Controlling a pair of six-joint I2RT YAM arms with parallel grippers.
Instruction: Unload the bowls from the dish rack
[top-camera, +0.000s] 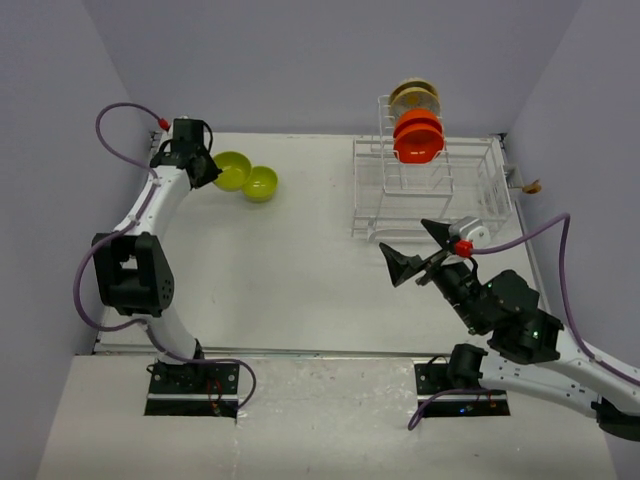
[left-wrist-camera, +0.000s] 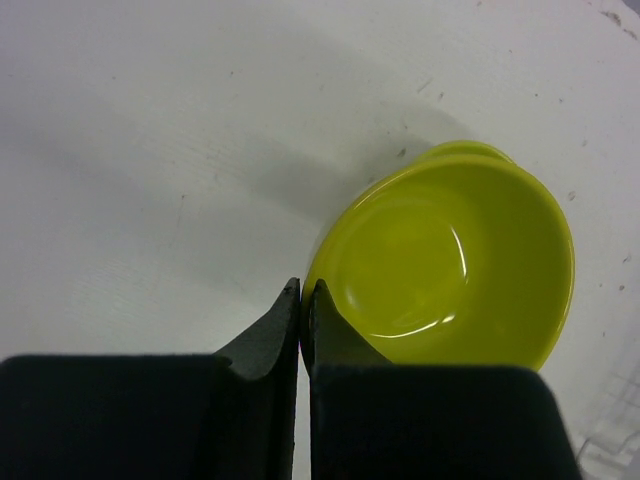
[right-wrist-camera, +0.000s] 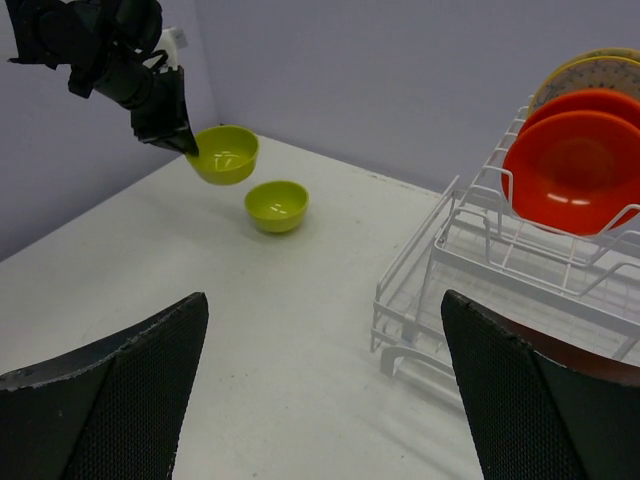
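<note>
My left gripper (top-camera: 205, 170) is shut on the rim of a lime-green bowl (top-camera: 232, 170) at the far left of the table. In the left wrist view its fingers pinch that bowl's (left-wrist-camera: 450, 260) near rim. A second lime-green bowl (top-camera: 261, 183) sits on the table just right of it. The white wire dish rack (top-camera: 470, 190) stands at the far right. Its upright section holds two orange-red bowls (top-camera: 418, 138) and a cream bowl (top-camera: 413, 97) on edge. My right gripper (top-camera: 420, 245) is open and empty, in front of the rack (right-wrist-camera: 470, 260).
Purple walls close in the table on the left, back and right. A small brown object (top-camera: 533, 186) lies by the right wall beside the rack. The table's front edge runs just ahead of both arm bases.
</note>
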